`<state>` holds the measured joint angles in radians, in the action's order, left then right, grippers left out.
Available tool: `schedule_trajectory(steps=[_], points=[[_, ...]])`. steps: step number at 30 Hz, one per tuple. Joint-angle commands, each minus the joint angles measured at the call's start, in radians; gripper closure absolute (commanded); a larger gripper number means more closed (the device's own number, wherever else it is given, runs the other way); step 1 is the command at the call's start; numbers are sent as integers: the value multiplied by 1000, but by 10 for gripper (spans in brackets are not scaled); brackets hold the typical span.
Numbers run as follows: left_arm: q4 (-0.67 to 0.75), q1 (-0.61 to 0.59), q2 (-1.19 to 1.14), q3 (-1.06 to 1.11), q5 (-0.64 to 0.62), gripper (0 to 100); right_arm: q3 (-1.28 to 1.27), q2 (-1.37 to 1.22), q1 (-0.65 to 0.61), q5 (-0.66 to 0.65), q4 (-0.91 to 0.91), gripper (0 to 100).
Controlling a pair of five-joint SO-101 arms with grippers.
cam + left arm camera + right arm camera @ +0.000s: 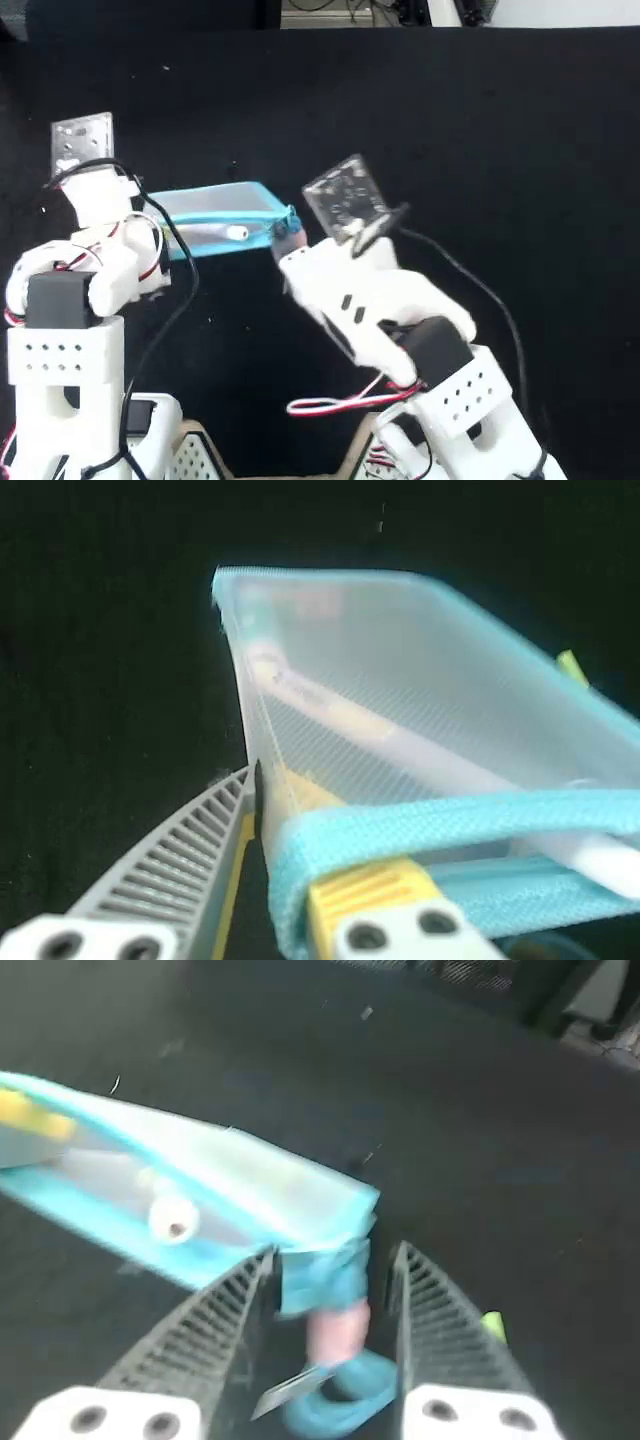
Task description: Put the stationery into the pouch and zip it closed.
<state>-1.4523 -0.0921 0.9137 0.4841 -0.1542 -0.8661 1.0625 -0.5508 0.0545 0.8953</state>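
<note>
A translucent light-blue pouch (215, 212) hangs well above the black table between both arms. My left gripper (268, 792) is shut on its left end, one grey finger (185, 865) outside and a yellow-padded finger (365, 900) under the blue zipper band. A white pen (400, 750) lies inside, its tip poking out of the open mouth (172, 1220). My right gripper (333, 1256) is open at the pouch's right end (288, 238). Its two grey fingers stand either side of the pink zipper pull (335, 1332) with its blue loop.
A small yellow-green item (492, 1325) lies on the table just beyond the pouch's right end, also in the left wrist view (572, 667). The black table (500, 150) spreads far and right. The arm bases stand at the near edge.
</note>
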Motion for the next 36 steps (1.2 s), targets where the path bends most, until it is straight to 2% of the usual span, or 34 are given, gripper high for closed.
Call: schedule_trajectory(steps=[1, 5, 9, 14, 22, 25, 27, 30, 36], points=[[3, -2, 5, -156, -2, 970, 1, 65, 107, 58, -23, 832], [-3, -1, 3, -228, -2, 970, -93, 206, 190, 84, -35, 832], [-2, 1, -26, -257, -8, 970, -211, 343, 198, 81, -95, 835], [-6, 1, -258, -278, -5, 970, -285, 460, 198, 77, -123, 835], [-299, -1, -618, -642, -8, 970, -291, 490, 198, 75, -123, 836], [-308, -5, -660, -707, -8, 970, -262, 490, 196, 75, -121, 836], [-308, 1, -654, -691, -8, 970, -222, 483, 166, 38, -120, 837], [-307, 2, -647, -653, -9, 970, -117, 387, 28, -60, -58, 848], [-296, 2, -571, -607, -9, 970, 189, 28, -132, -57, 46, 878]])
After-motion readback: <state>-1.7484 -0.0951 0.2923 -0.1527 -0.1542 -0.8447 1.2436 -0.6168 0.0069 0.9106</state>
